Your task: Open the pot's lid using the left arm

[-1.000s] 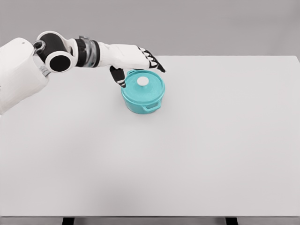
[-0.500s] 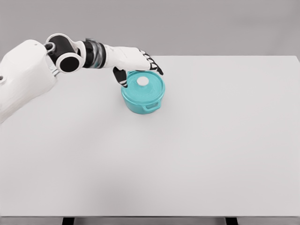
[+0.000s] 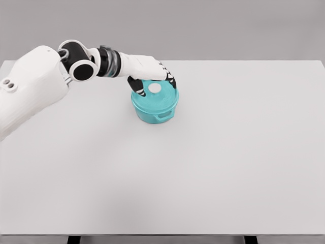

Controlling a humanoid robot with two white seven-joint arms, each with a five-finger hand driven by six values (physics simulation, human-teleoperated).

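A teal pot (image 3: 152,113) with two side handles stands on the white table (image 3: 213,152), left of the middle and toward the back. Its teal lid (image 3: 163,96) is on and carries a small white knob (image 3: 155,88). My left hand (image 3: 155,84) reaches in from the left and hovers low over the lid. Its black-tipped thumb (image 3: 138,87) hangs left of the knob, and its fingers (image 3: 167,77) spread over the lid's far rim. The hand is open and the knob sits free between thumb and fingers. The far edge of the lid is hidden by the hand.
My left upper arm and shoulder (image 3: 30,91) fill the left side of the view. The table's far edge (image 3: 244,61) runs just behind the pot, and its front edge lies at the bottom of the view.
My left hand has dropped and shifted a little to the right, closing in over the lid. The thumb now sits beside the knob. The pot and lid have not moved.
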